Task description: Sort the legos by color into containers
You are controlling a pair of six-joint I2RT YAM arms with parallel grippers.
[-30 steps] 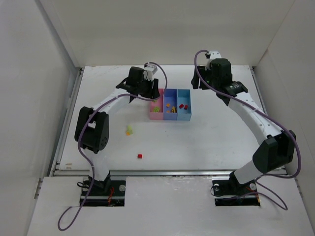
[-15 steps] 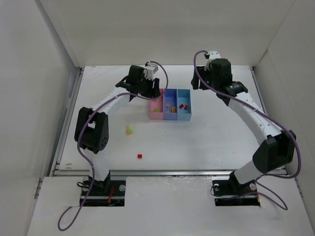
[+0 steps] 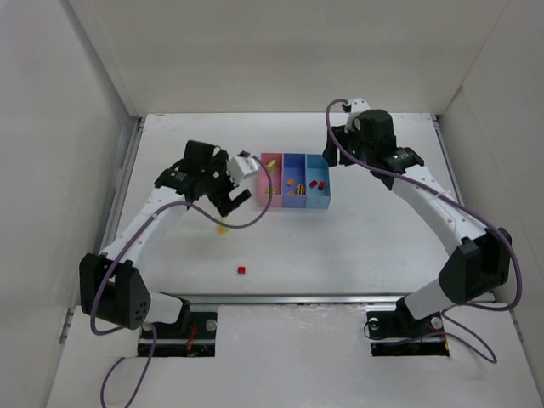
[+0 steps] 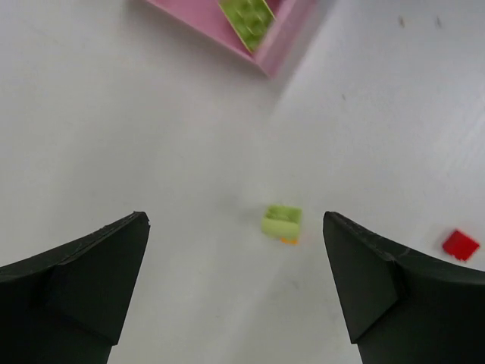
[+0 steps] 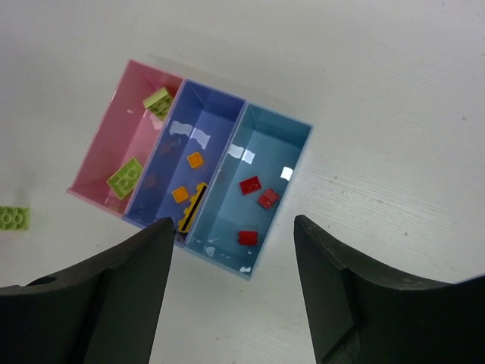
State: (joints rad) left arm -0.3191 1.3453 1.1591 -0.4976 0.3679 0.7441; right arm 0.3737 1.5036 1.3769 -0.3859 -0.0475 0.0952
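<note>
Left claw [image 4: 235, 218] hangs wide open and empty above the surface, with the loose green lego [image 4: 282, 221] just below centre in its view, a touch right of the midline. So the step looks like fetching green for the pink bin [image 4: 193, 14] at top of frame. Next it needs a nudge right, a drop, then a squeeze. 1 red lego [image 4: 460, 244] waits at the right edge. Right claw [image 5: 233, 221] hovers open, holding nothing, over the containers [image 5: 244, 105].

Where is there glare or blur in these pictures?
Right wrist view: sharp, white glints on the floors of the blue-violet bin and light blue bin. Left wrist view: soft, the green lego and claw fingers blurred. Top view: even light.
</note>
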